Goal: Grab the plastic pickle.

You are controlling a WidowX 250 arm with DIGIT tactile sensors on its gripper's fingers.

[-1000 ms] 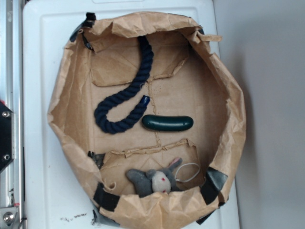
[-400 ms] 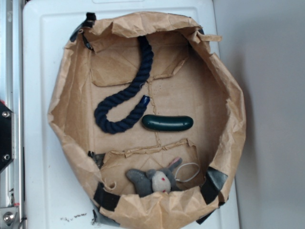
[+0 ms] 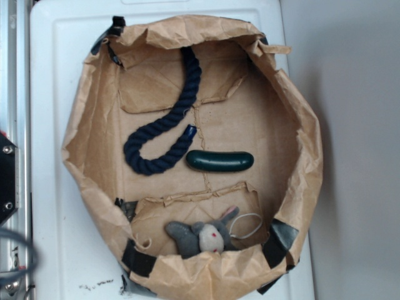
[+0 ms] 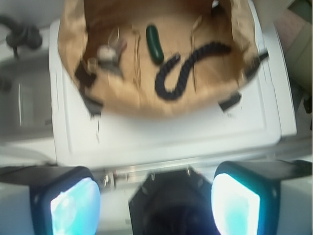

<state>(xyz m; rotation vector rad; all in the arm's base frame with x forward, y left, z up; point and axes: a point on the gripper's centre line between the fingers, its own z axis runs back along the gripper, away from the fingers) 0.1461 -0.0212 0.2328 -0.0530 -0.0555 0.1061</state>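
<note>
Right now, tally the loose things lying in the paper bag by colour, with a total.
Dark green: 1, the plastic pickle
Navy blue: 1, the rope
Grey: 1, the plush mouse
Total: 3

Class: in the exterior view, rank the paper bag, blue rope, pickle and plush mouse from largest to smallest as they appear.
1. Paper bag
2. Blue rope
3. Pickle and plush mouse: alike in length, too close to rank.

Exterior view is evenly lit and sharp, shadows soft; wrist view is blurred, overexposed on the white bench (image 4: 161, 132).
</note>
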